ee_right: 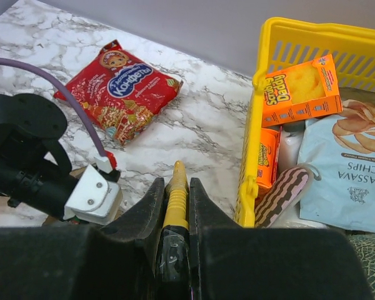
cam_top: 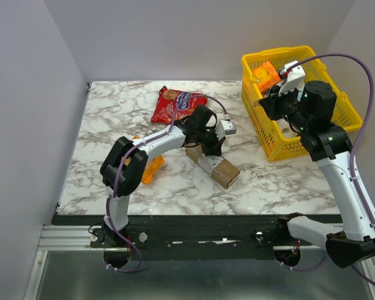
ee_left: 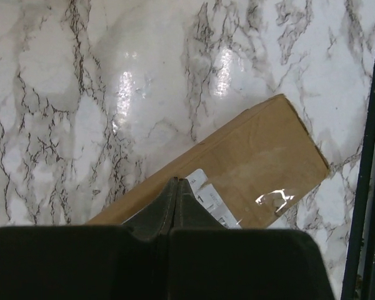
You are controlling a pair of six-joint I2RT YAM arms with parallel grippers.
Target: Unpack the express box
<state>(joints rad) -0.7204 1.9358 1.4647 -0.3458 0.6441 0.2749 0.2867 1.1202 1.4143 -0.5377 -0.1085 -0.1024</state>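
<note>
The express box (cam_top: 215, 167) is a small brown carton lying slantwise on the marble table, right of centre. In the left wrist view the express box (ee_left: 262, 153) shows a white label (ee_left: 207, 197) on its top. My left gripper (cam_top: 211, 148) is over the box's far end. Seen from its own wrist, the left gripper (ee_left: 177, 182) is shut, tips pressed together right at the label, with nothing visible between them. My right gripper (cam_top: 270, 100) hovers by the basket's left side. The wrist view shows the right gripper (ee_right: 175, 187) shut on a yellow-tipped tool (ee_right: 177, 194).
A red snack bag (cam_top: 177, 105) lies at the back of the table. The yellow basket (cam_top: 347, 103) at the right holds orange boxes (ee_right: 300, 90) and a chips bag (ee_right: 350, 175). An orange item (cam_top: 152, 169) lies under the left arm. The table's front edge (ee_left: 362, 187) is close to the box.
</note>
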